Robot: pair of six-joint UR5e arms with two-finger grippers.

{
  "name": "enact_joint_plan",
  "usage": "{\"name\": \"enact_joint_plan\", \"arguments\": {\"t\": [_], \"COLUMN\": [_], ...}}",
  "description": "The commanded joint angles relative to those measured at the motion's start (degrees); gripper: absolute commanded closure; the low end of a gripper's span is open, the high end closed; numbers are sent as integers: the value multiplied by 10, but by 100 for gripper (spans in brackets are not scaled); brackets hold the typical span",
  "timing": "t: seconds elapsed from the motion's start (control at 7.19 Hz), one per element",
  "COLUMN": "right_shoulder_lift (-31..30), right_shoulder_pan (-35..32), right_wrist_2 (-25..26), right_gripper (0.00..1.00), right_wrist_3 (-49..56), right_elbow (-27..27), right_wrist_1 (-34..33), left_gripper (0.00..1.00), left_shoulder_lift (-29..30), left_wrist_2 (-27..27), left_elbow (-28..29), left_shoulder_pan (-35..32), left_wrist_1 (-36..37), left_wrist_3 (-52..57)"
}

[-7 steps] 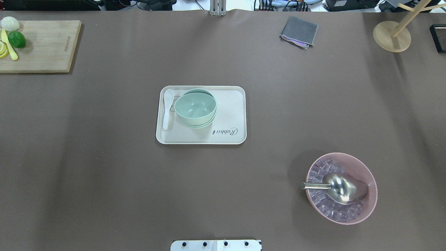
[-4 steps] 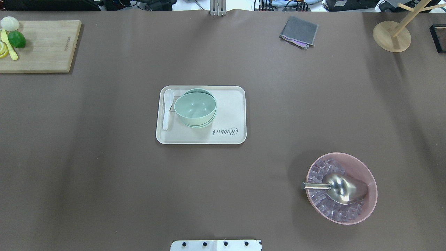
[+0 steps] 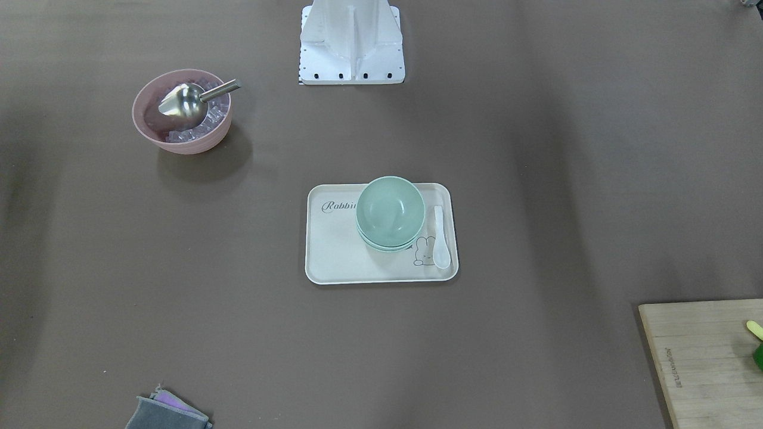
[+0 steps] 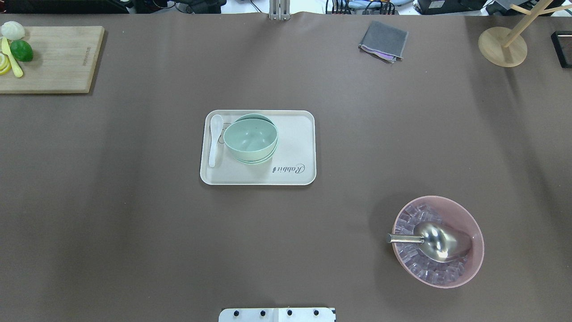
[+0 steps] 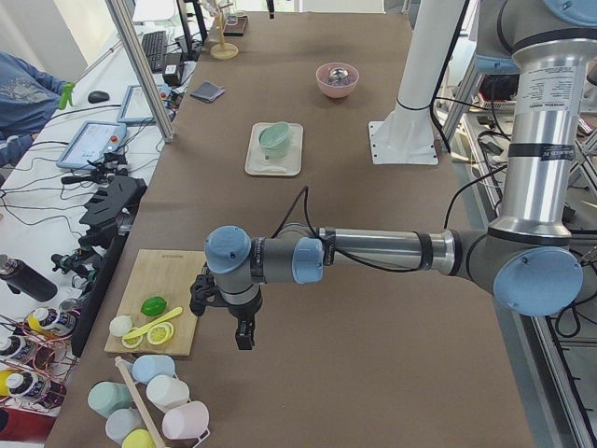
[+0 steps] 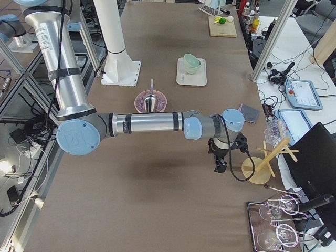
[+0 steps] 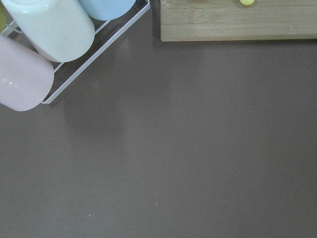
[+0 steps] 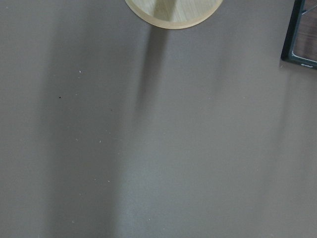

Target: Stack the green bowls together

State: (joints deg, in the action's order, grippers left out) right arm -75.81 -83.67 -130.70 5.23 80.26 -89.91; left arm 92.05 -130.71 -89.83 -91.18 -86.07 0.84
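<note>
The green bowls (image 4: 250, 137) sit nested in one stack on the left half of a cream tray (image 4: 295, 147) at mid-table. They also show in the front-facing view (image 3: 390, 211). A white spoon (image 4: 215, 138) lies on the tray beside the stack. My left gripper (image 5: 244, 334) hangs over the table's left end near the cutting board, far from the bowls. My right gripper (image 6: 220, 167) hangs over the right end near the wooden stand. Both show only in the side views, so I cannot tell whether they are open or shut.
A pink bowl (image 4: 438, 241) with ice and a metal scoop stands near right. A cutting board (image 4: 53, 58) with lime and lemon lies far left. A grey cloth (image 4: 383, 41) and a wooden stand (image 4: 502, 46) are far right. Mugs on a rack (image 7: 44, 34) lie below the left wrist.
</note>
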Motion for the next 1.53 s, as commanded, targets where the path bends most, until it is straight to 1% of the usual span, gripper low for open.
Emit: {"name": "enact_joint_plan", "arguments": {"t": [0.0,0.28,0.42,0.83,0.97,1.39], "right_shoulder_lift": [0,1,1,-2,-10,-7], "right_shoulder_pan": [0,1,1,0,0,-1], "right_wrist_2": [-1,-3,-3,-1,-2,-1], "right_gripper": [0,0,0,0,0,0], "right_wrist_3": [-1,-1,-1,-1,-1,-8], "right_elbow": [2,1,1,-5,-3,-2], "right_wrist_1": [0,0,0,0,0,-1], "left_gripper": [1,1,1,1,1,1], "left_shoulder_lift": [0,-1,-13,-16,-15,-15], "left_wrist_2": [-4,-4,-4,-29,-29,-30], "left_elbow": [-9,-16,-17,-15,-17,-17], "left_shoulder_pan": [0,0,0,0,0,0], "left_wrist_1": [6,8,8,8,7,6], "left_wrist_3": [-1,0,0,-1,-1,-1]}}
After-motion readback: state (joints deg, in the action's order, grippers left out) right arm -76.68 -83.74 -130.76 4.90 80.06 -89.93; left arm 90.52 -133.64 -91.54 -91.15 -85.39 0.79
